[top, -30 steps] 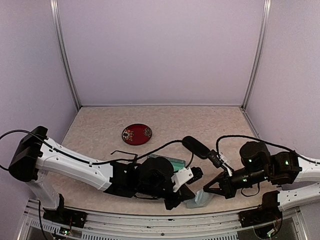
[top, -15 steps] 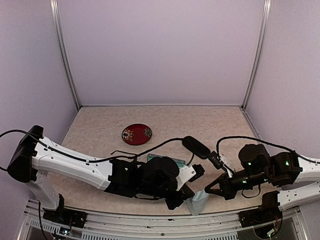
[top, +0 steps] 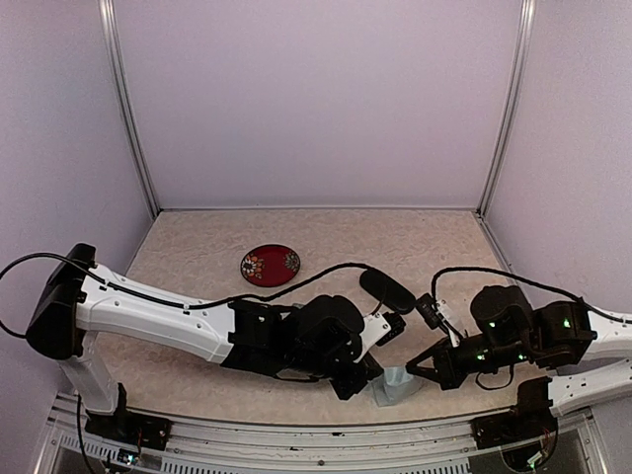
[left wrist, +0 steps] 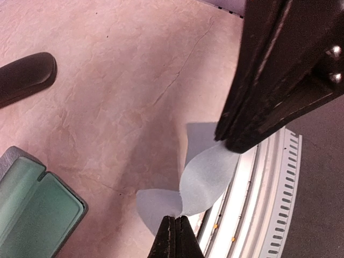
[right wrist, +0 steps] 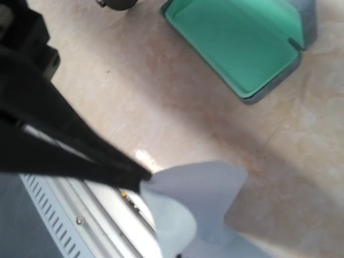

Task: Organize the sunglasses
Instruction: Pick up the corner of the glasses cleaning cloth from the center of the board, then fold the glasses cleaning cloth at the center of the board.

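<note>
Part of the sunglasses shows at the top edge of the right wrist view; the left arm may hide the rest. A pale blue cloth [top: 395, 387] hangs between both grippers near the table's front edge. My left gripper [top: 367, 375] is shut on one corner of the cloth [left wrist: 207, 177], as the left wrist view [left wrist: 176, 224] shows. My right gripper [top: 415, 367] pinches the opposite corner, seen in the left wrist view [left wrist: 232, 143]. In the right wrist view the cloth [right wrist: 199, 199] fills the bottom, the left gripper's tip [right wrist: 141, 183] is on it, and my own fingertips are cut off by the frame.
An open blue-grey case with green lining [right wrist: 242, 43] lies beside the cloth, also in the left wrist view [left wrist: 32, 209]. A black oval case [top: 387, 290] lies behind the grippers. A red patterned dish [top: 271, 265] sits further back left. A white rail [left wrist: 258, 204] runs along the front edge.
My left arm has reached further right and now covers the open case in the top view. The cloth is stretched between both grippers. My right gripper has barely moved.
</note>
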